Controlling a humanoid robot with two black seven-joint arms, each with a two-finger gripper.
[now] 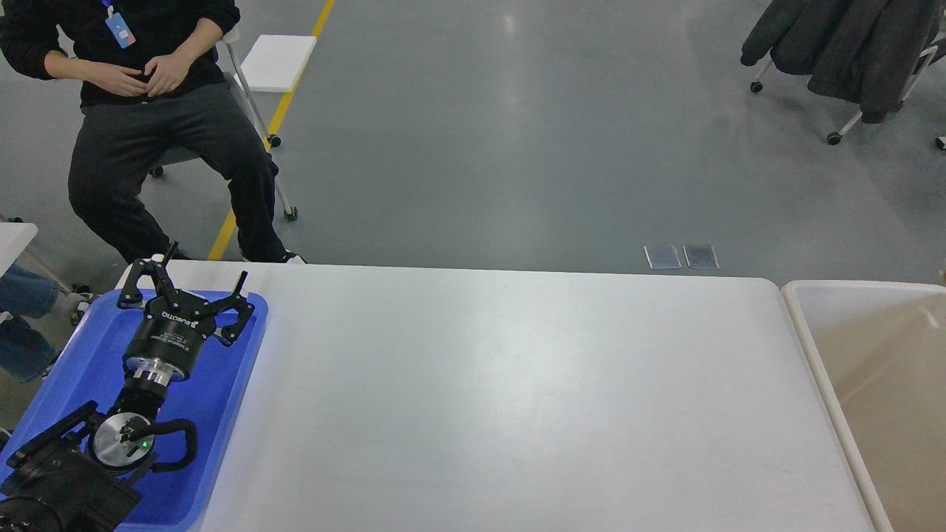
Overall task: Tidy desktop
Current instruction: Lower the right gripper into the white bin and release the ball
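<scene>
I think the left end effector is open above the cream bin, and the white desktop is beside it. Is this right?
Not quite. In the head view the left end effector is open, but it is above the blue tray at the left edge of the white desktop, not above the cream bin, which stands at the right.

Bare desktop (517,384) between blue tray (222,414) at left, cream bin (813,355) at right

The tabletop (517,384) is white. The tray (222,414) is blue. The left pincer (205,277) is black with white letters. The bin (872,384) is cream. The floor (517,133) is grey with a yellow line (295,81).
</scene>
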